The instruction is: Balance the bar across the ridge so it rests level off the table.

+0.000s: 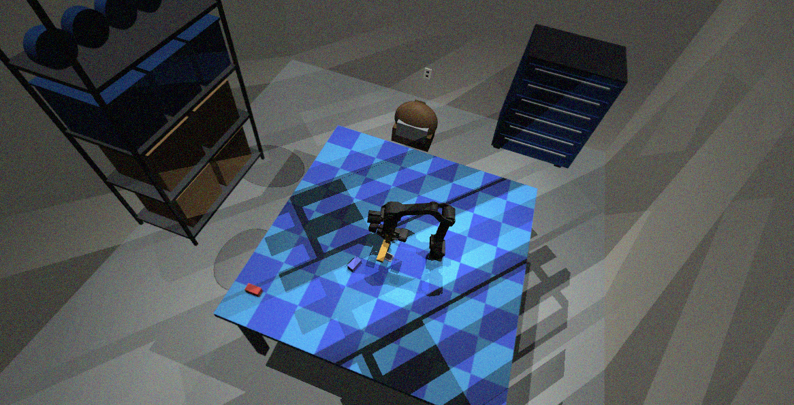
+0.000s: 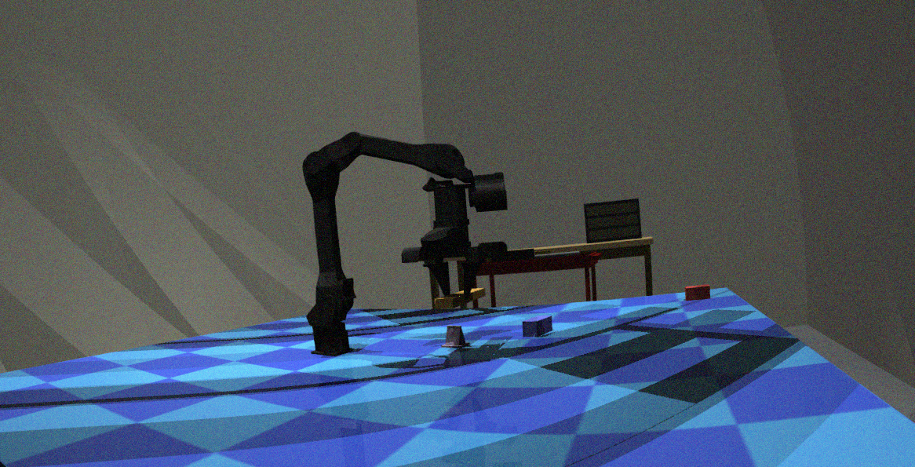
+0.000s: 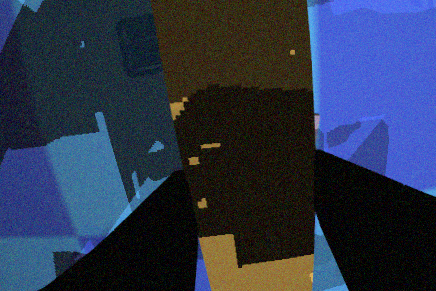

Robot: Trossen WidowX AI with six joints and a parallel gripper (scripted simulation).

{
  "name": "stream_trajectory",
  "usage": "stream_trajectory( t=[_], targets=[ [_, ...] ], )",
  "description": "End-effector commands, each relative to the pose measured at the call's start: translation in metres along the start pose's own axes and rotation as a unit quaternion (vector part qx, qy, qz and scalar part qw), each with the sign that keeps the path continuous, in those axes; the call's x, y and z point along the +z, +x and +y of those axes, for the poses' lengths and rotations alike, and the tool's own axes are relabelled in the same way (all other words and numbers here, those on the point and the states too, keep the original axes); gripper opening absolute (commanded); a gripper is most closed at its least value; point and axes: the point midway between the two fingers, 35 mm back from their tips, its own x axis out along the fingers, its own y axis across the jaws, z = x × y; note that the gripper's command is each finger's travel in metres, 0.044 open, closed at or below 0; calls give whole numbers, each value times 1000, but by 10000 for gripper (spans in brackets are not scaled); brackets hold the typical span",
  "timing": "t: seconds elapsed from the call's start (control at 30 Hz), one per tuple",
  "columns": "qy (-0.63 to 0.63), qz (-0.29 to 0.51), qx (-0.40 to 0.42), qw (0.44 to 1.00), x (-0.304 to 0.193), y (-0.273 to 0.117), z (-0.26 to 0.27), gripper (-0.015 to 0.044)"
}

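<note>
Our pincer (image 1: 387,239) (image 2: 456,295) (image 3: 249,175) is clenched on the bar (image 1: 383,250) (image 2: 446,303) (image 3: 240,113), one finger against each long side. The bar hangs in the air; from above, its long axis runs far to near, the near end leaning slightly left and reaching out past the pincer. It looks roughly level, though we cannot be sure.

What matters next is the ridge (image 1: 389,256) (image 2: 454,336) (image 3: 317,122), upright and below the bar, with a gap between them. From above, only a sliver shows beside the bar's near part, so the ridge seems to lie nearer than our grip. We would judge that the bar's middle still needs bringing over it, squared to its crest, before lowering. We cannot make out the crest's direction; an off-centre release could tip an end onto the desk (image 1: 310,325) (image 2: 832,413) (image 3: 400,63).

The single arm (image 1: 416,209) (image 2: 396,149) reaches in from the right. On the desk, a blue block (image 1: 354,263) (image 2: 536,326) sits left of the ridge, and a red block (image 1: 253,290) (image 2: 697,293) farther left, by the corner. Beyond stand a shelf unit (image 1: 252,124) at left and a drawer cabinet (image 1: 580,52) far right.
</note>
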Motion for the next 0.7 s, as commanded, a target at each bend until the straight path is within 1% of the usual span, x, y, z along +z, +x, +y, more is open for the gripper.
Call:
stream_trajectory(
  t=[0.0, 0.2, 0.67],
  targets=[
    [45, -1, 4, 999, -7, -1, -12, 0],
    [91, 0, 3, 996, -14, -1, -29, 0],
    [91, 0, 3, 996, -15, 18, -30, 0]
  ],
)
